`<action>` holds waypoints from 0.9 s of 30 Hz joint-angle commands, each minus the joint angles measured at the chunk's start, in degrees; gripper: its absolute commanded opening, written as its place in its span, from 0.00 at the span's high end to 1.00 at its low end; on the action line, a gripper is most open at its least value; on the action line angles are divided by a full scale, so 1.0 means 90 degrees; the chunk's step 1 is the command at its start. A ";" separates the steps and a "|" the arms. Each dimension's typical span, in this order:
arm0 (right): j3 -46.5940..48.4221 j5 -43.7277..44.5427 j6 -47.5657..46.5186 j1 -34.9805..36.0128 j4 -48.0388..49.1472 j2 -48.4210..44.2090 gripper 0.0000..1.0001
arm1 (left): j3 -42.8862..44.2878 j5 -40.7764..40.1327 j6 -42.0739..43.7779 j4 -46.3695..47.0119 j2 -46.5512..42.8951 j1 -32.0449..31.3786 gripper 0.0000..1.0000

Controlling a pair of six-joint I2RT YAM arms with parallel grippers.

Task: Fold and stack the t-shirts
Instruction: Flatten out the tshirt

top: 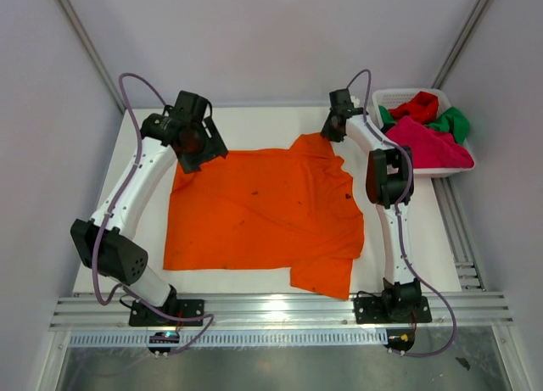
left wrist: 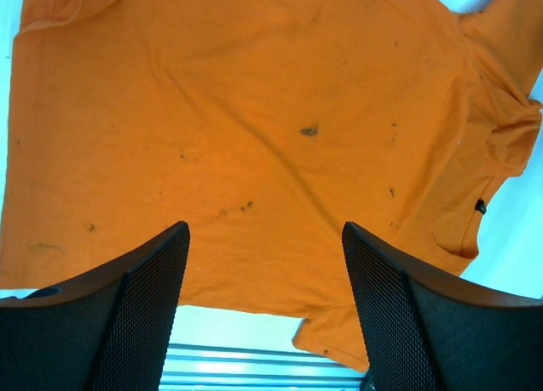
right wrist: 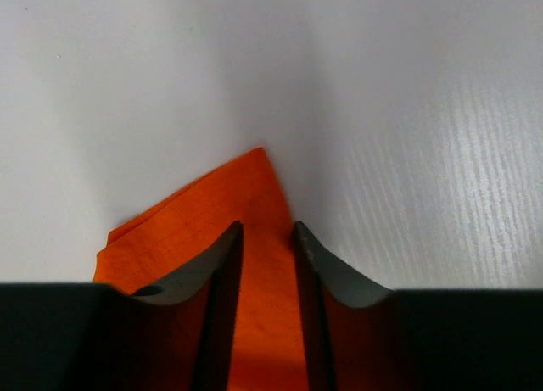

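over at the far sleeve tip (right wrist: 242,192) of the shirt (top: 254,213), right gripper (right wrist: 266,231) is nearly closed astride it, can't tell if it's pinched. left gripper (left wrist: 265,231) gapes empty over the shirt, which lies spread on the table (top: 254,121). a thin bite could slip.

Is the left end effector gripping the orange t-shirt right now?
No, the left end effector hangs above the orange t-shirt with its fingers wide apart and nothing clamped between them.

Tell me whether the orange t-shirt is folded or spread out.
Spread out, not folded. The orange t-shirt lies open across the table, body flat with both sleeves sticking out; only small wrinkles show near the collar.
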 commanded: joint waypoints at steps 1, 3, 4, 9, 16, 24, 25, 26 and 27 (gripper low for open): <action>0.0110 -0.0354 0.0083 0.0042 -0.0010 0.0275 0.71 | 0.0227 -0.0123 0.0006 -0.0071 -0.0250 -0.0016 0.25; 0.0110 -0.0412 0.0064 0.0042 -0.0020 0.0295 0.78 | 0.0237 -0.0123 -0.0004 -0.0061 -0.0241 -0.0016 0.25; 0.0110 -0.0432 0.0035 0.0042 -0.0020 0.0295 0.85 | 0.0237 -0.0132 -0.0004 -0.0052 -0.0241 -0.0016 0.25; 0.0109 -0.0452 -0.0024 0.0042 -0.0040 0.0285 0.97 | 0.0217 -0.0132 -0.0043 -0.0042 -0.0279 -0.0016 0.25; -0.0358 -0.0520 -0.0102 0.0042 0.0262 -0.0104 0.97 | -0.0269 -0.0278 -0.0102 0.0251 -0.0260 -0.0025 0.26; -0.0973 -0.0452 -0.0482 0.0042 0.0478 -0.0700 0.97 | -0.0467 -0.1166 -0.0531 -0.0188 0.0871 -0.0025 0.27; -0.1081 -0.0432 -0.0522 0.0042 0.0526 -0.0788 0.97 | -0.0302 -0.1332 -0.0541 -0.0208 0.1027 -0.0016 0.27; -0.1188 -0.0422 -0.0551 0.0042 0.0566 -0.0876 0.97 | -0.0184 -0.1508 -0.0570 -0.0295 0.1329 -0.0016 0.27; -0.1402 -0.0413 -0.0590 0.0042 0.0663 -0.1051 0.97 | 0.0088 -0.1539 -0.0561 -0.0354 0.1477 -0.0016 0.27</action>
